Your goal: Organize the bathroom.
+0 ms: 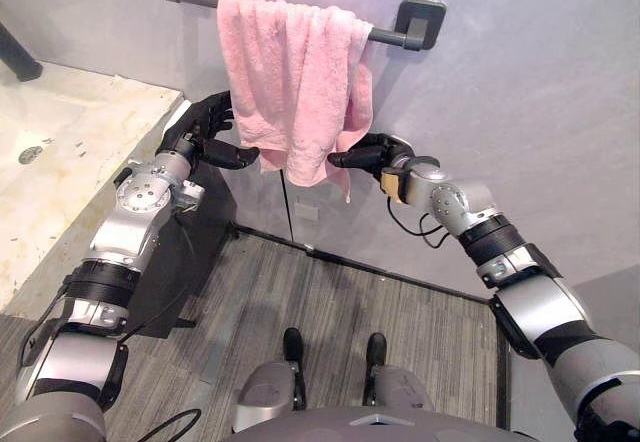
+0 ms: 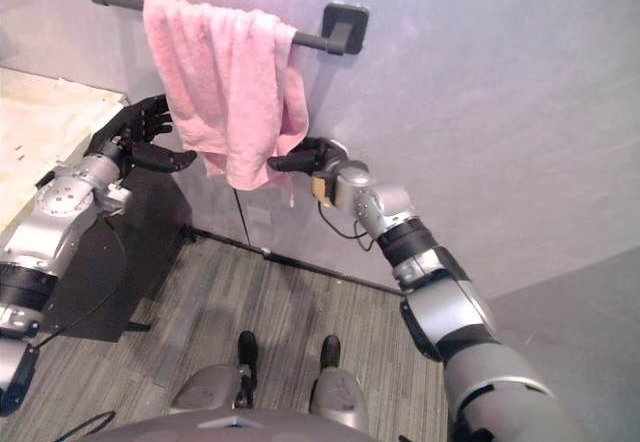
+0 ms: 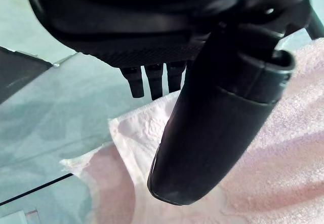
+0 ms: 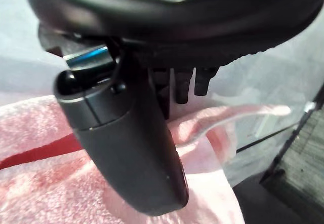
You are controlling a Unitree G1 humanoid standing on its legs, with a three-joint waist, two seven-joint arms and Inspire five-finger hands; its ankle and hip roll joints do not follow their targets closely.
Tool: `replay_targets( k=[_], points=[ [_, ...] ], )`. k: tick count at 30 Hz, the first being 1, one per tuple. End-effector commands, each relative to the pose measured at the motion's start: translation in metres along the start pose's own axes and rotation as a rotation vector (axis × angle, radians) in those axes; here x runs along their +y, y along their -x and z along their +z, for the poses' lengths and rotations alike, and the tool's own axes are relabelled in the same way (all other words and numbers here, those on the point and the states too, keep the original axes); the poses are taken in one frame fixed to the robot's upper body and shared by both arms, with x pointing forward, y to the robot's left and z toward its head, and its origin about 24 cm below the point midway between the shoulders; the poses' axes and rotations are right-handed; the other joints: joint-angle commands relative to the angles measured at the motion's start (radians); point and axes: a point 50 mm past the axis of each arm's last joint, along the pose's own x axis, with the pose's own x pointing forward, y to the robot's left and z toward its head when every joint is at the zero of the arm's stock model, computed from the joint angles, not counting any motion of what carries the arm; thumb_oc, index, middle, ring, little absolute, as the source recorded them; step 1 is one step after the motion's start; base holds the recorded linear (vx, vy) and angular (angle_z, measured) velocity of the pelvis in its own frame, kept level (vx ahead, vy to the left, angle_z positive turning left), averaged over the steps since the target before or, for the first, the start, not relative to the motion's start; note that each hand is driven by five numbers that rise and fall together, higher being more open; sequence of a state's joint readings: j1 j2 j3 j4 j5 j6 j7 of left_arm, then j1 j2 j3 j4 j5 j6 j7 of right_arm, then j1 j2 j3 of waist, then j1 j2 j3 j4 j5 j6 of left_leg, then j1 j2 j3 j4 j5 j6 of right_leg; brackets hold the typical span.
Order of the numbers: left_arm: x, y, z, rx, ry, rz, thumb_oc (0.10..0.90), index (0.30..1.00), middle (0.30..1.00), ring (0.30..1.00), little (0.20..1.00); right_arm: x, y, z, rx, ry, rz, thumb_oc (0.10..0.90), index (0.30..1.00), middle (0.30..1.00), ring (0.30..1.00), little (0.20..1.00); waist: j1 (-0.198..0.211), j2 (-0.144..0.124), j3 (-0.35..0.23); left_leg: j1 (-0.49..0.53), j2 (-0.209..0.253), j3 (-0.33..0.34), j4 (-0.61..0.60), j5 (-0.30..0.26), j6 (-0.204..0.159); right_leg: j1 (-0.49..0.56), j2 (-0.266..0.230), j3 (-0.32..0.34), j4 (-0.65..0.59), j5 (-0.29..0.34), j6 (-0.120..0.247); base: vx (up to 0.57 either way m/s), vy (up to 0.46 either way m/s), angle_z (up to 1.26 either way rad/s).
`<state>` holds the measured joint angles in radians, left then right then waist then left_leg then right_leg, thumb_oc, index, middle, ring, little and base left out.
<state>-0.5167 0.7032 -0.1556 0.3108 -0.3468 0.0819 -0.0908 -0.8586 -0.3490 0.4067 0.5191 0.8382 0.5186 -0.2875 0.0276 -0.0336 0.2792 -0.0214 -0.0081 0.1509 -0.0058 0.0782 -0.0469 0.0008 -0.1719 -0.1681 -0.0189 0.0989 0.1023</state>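
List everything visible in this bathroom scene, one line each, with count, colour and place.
towel: one, pink, draped over the bar on the wall, hanging bunched.
towel bar: one, dark grey, fixed to the wall, with a bracket at each end.
wall: one, pale grey, behind the towel.
floor: one, grey striped, below the wall.
left hand: one, dark, at the towel's left lower edge, thumb in front of the cloth.
right hand: one, dark, at the towel's right lower edge, thumb against the cloth.

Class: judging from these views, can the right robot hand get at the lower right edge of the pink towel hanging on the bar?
Probably yes. The right robot hand is already at the pink towel below the bar, thumb against the cloth, nothing between them.
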Motion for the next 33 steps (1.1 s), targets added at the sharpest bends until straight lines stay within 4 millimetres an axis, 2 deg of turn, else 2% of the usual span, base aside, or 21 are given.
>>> replay_targets(
  k=[1,9,10,11,12,13,14,15,21,33],
  points=[
    [0.001,-0.013,0.038,-0.199,-0.025,0.028,0.8,0.9,0.9,0.9,0.9,-0.011,0.012,0.087,-0.307,-0.015,-0.093,0.8,0.9,0.9,0.9,0.9,0.029,0.019,-0.131,0.166,0.091,-0.028,0.002,-0.15,-0.019,-0.04,-0.032,0.002,0.077,-0.05,0.061,0.03,0.002,0.16],
    [-0.002,-0.014,0.039,-0.194,0.001,0.015,0.8,0.9,0.9,0.9,0.9,-0.01,0.013,0.093,-0.322,-0.016,-0.092,0.8,0.9,0.9,0.9,0.9,0.027,0.027,-0.119,0.151,0.09,-0.041,0.002,-0.142,-0.02,-0.047,-0.022,0.02,0.078,-0.054,0.055,-0.01,0.007,0.0],
    [-0.004,-0.015,0.038,-0.185,0.016,0.005,0.634,0.651,0.651,0.651,0.651,-0.01,0.013,0.093,-0.327,-0.014,-0.09,0.8,0.9,0.9,0.9,0.9,0.027,0.028,-0.116,0.148,0.09,-0.042,0.003,-0.141,-0.021,-0.047,-0.022,0.021,0.078,-0.054,0.054,0.0,0.0,0.0],
    [-0.005,-0.016,0.037,-0.176,0.027,-0.002,0.4,0.3,0.3,0.3,0.3,-0.011,0.013,0.094,-0.33,-0.009,-0.09,0.593,0.589,0.589,0.589,0.589,0.026,0.029,-0.115,0.146,0.09,-0.043,0.005,-0.141,-0.021,-0.047,-0.022,0.022,0.078,-0.055,0.054,0.0,0.0,0.0],
    [-0.006,-0.016,0.036,-0.168,0.042,-0.001,0.4,0.3,0.3,0.3,0.3,-0.011,0.013,0.094,-0.333,-0.001,-0.091,0.533,0.5,0.5,0.5,0.5,0.025,0.029,-0.114,0.145,0.09,-0.043,0.006,-0.14,-0.021,-0.048,-0.021,0.023,0.078,-0.055,0.054,0.0,0.0,0.0],
    [-0.007,-0.017,0.034,-0.155,0.06,-0.003,0.4,0.3,0.3,0.3,0.3,-0.011,0.013,0.094,-0.336,0.006,-0.09,0.428,0.342,0.342,0.342,0.342,0.025,0.03,-0.112,0.143,0.09,-0.043,0.007,-0.139,-0.021,-0.049,-0.021,0.024,0.078,-0.055,0.053,0.0,0.0,0.0],
    [-0.007,-0.017,0.034,-0.153,0.064,-0.004,0.4,0.3,0.3,0.3,0.3,-0.011,0.013,0.095,-0.337,0.008,-0.089,0.428,0.342,0.342,0.342,0.342,0.024,0.03,-0.112,0.143,0.089,-0.044,0.007,-0.139,-0.021,-0.048,-0.022,0.024,0.078,-0.055,0.053,0.0,0.0,0.0],
    [-0.01,-0.017,0.034,-0.153,0.076,-0.02,0.4,0.3,0.3,0.3,0.3,-0.01,0.013,0.096,-0.343,0.017,-0.087,0.4,0.3,0.3,0.3,0.3,0.024,0.031,-0.11,0.141,0.089,-0.044,0.007,-0.139,-0.021,-0.049,-0.022,0.025,0.078,-0.055,0.054,-0.02,0.008,0.03],
    [-0.015,-0.019,0.031,-0.133,0.092,-0.041,0.4,0.3,0.3,0.3,0.3,-0.008,0.014,0.101,-0.353,0.06,-0.076,0.4,0.3,0.3,0.3,0.3,0.018,0.036,-0.105,0.139,0.085,-0.042,0.009,-0.136,-0.021,-0.047,-0.023,0.028,0.077,-0.054,0.054,0.0,0.0,0.0],
    [-0.008,-0.02,0.025,-0.092,0.104,0.039,0.4,0.3,0.3,0.3,0.3,-0.01,0.015,0.101,-0.356,0.097,-0.087,0.4,0.3,0.3,0.3,0.3,0.016,0.04,-0.108,0.139,0.08,-0.039,0.015,-0.136,-0.02,-0.035,-0.024,0.033,0.072,-0.056,0.052,0.0,0.0,0.0]
  ],
)
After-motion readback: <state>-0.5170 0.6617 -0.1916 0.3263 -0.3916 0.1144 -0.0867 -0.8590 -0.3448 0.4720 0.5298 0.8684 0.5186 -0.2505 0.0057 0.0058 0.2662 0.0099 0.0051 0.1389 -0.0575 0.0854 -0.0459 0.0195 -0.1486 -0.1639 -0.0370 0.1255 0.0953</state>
